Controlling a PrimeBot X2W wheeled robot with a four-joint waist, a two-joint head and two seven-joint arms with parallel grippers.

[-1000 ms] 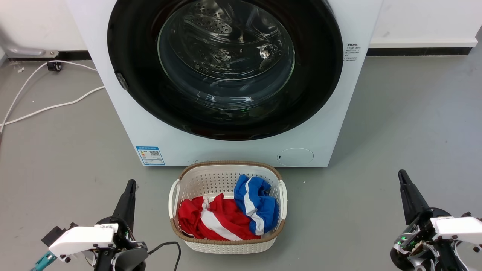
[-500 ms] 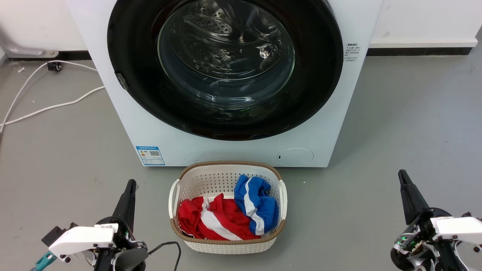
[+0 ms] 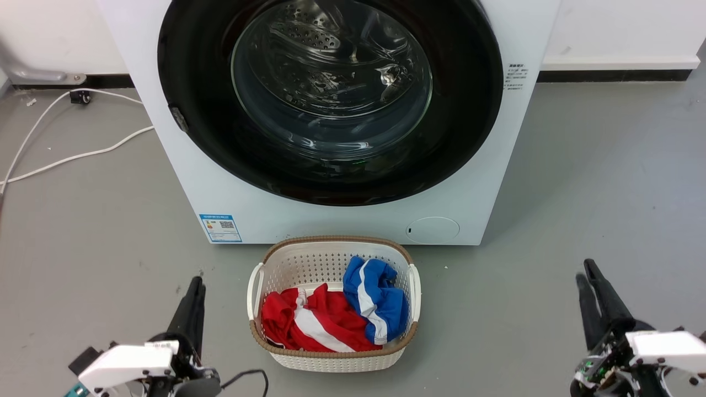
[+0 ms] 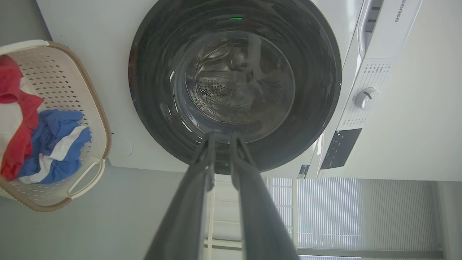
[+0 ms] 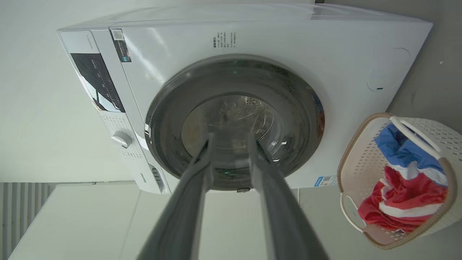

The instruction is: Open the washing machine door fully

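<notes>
The washing machine door is closed flat against the white machine; it has a glossy black rim and a clear glass centre through which the steel drum shows. A small grey catch sits on the rim's left side. My left gripper hovers low over the floor, well short of the machine, its fingers a little apart and empty. My right gripper is low at the right, open wider and empty. The door lies far ahead of the left gripper, and the door far ahead of the right gripper.
A white laundry basket with red and blue clothes stands on the grey floor right in front of the machine, between my arms. White cables run across the floor at the left. A white wall with a dark skirting lies behind.
Both grippers have dropped lower in the head view, and the fingers of each have parted, the right more than the left. The door and basket have not moved.
</notes>
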